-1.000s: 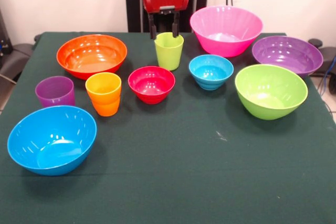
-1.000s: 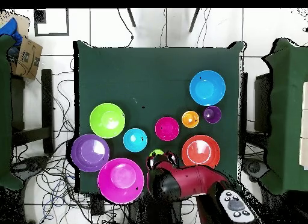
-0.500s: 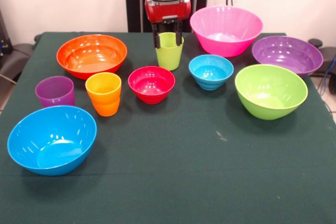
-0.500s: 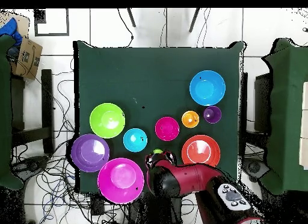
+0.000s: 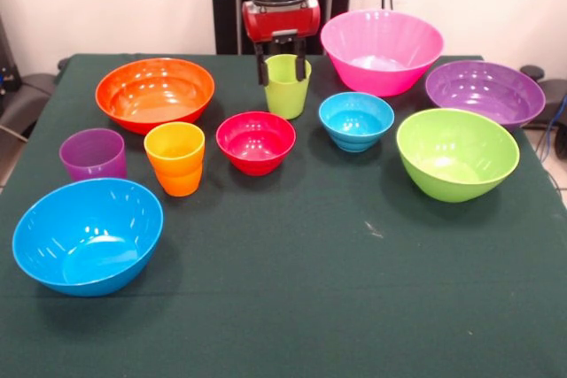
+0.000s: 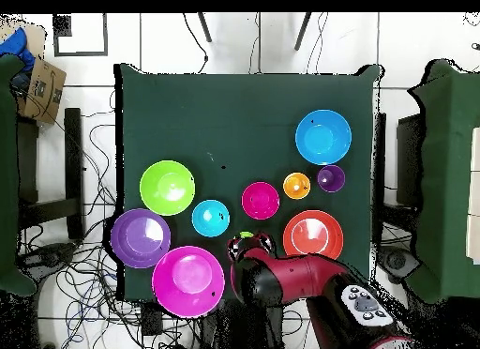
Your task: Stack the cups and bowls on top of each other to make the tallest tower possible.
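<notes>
My gripper hangs open at the far side of the table, one finger outside the lime green cup and the other inside its opening. In the overhead view the arm hides most of that cup. The orange cup and purple cup stand at the left. Between them and the right side sit the small red bowl and small light blue bowl. Around these are the pink, orange, blue, lime green and purple bowls. Every piece stands alone; a tower is not in view.
A dark green cloth covers the table. Cables lie on the floor around it, and a cardboard box sits off the table's corner in the overhead view.
The gripper has come down from above the lime green cup, so one finger is now outside the rim and the other inside. The cups and bowls have stayed in place.
</notes>
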Available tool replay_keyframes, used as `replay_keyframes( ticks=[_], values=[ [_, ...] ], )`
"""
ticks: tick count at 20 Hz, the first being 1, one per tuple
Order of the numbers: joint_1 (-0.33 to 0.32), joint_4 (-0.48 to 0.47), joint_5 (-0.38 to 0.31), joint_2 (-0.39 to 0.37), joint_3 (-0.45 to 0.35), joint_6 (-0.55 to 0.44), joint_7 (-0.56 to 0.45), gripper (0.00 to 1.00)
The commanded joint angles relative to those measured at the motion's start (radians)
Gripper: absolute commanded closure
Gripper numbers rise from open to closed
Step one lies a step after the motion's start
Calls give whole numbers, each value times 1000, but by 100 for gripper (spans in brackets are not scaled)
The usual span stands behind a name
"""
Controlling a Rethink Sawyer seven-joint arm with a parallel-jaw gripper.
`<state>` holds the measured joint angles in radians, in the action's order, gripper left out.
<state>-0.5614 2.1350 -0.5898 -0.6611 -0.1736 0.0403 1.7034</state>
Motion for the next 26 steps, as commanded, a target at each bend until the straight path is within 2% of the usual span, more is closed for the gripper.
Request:
replay_keyframes(
  ticks=[1, 9, 15, 26],
  values=[
    [-20, -87, -59, 56, -49, -13, 49, 0],
    [-52, -77, -58, 33, -84, -56, 26, 0],
    [-71, -45, -42, -23, -112, -113, 7, 0],
    [-58, -29, -60, -16, -84, -84, 21, 0]
  ],
)
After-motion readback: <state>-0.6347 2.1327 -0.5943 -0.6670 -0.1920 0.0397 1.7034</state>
